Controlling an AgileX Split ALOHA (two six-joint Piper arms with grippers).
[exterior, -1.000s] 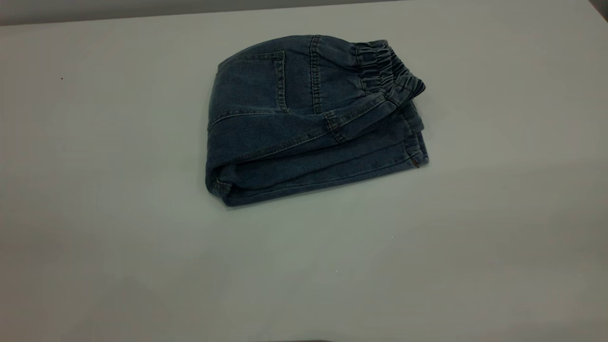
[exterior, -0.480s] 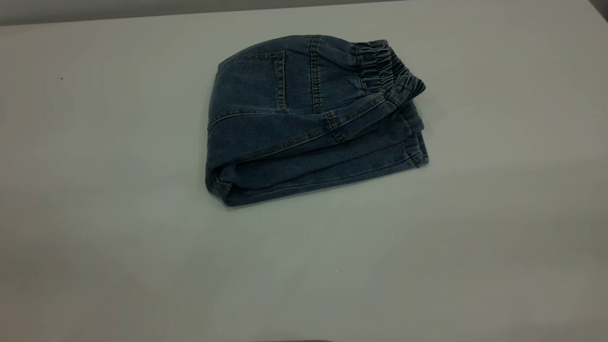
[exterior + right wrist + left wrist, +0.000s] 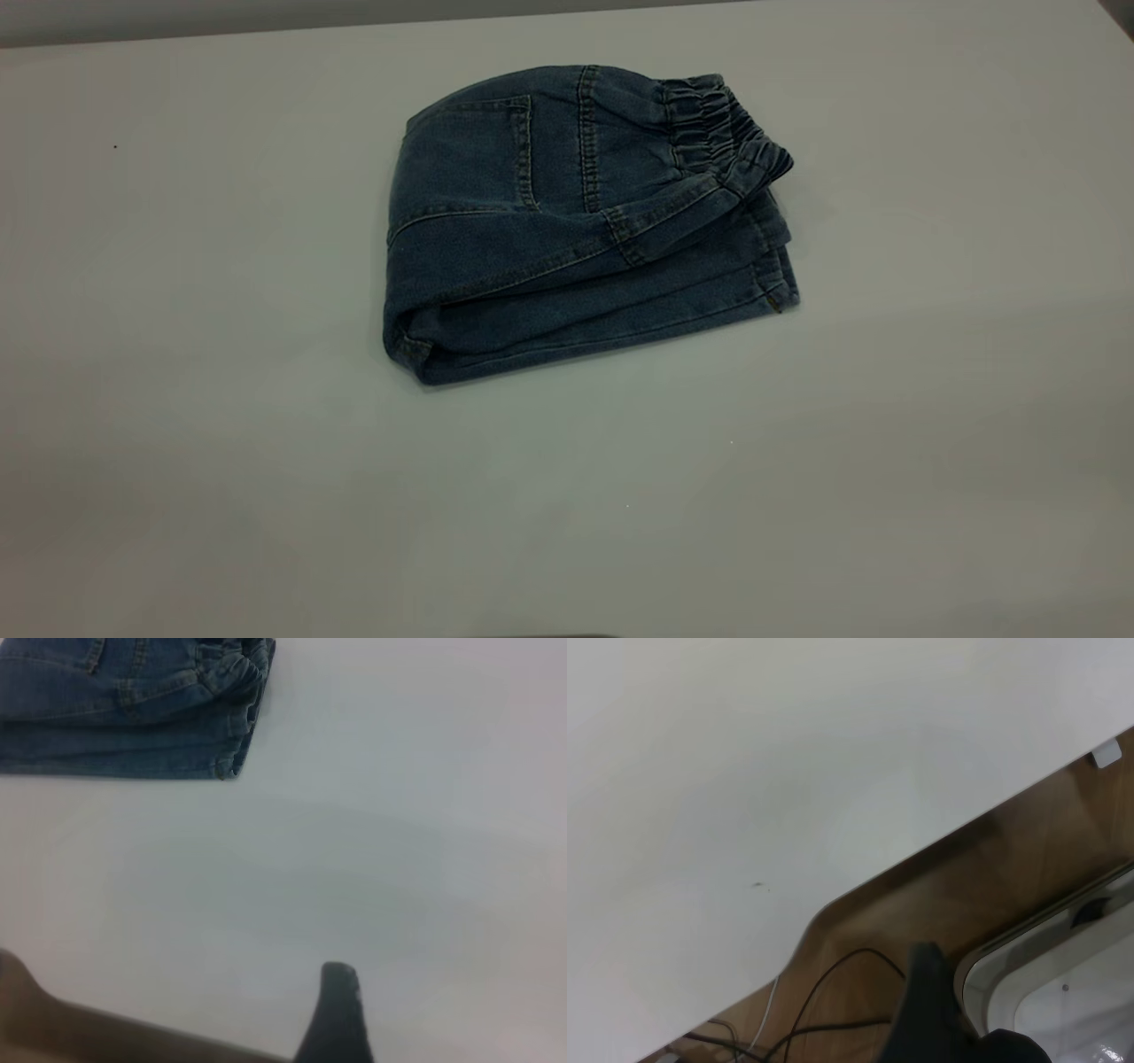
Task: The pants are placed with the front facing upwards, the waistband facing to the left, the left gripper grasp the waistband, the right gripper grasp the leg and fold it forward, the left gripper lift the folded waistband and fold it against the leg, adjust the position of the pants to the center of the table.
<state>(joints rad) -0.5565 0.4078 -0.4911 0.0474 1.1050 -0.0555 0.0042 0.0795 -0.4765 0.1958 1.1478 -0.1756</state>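
The pants (image 3: 576, 230) lie folded into a compact blue denim bundle on the white table (image 3: 177, 461), a little behind its middle. A patch pocket faces up and the ruffled waistband (image 3: 722, 133) lies on top at the bundle's right end. Neither gripper appears in the exterior view. My right gripper (image 3: 338, 1014) shows only as a dark tip over bare table (image 3: 399, 815), well apart from the pants (image 3: 133, 718) and the waistband (image 3: 239, 660). My left gripper (image 3: 928, 1010) hangs beyond the table's edge (image 3: 859, 890), with no pants in its view.
Past the table edge the left wrist view shows brown floor (image 3: 992, 895), black cables (image 3: 833, 992) and a pale grey-rimmed frame (image 3: 992, 979). The table's far edge (image 3: 354, 22) runs along the back in the exterior view.
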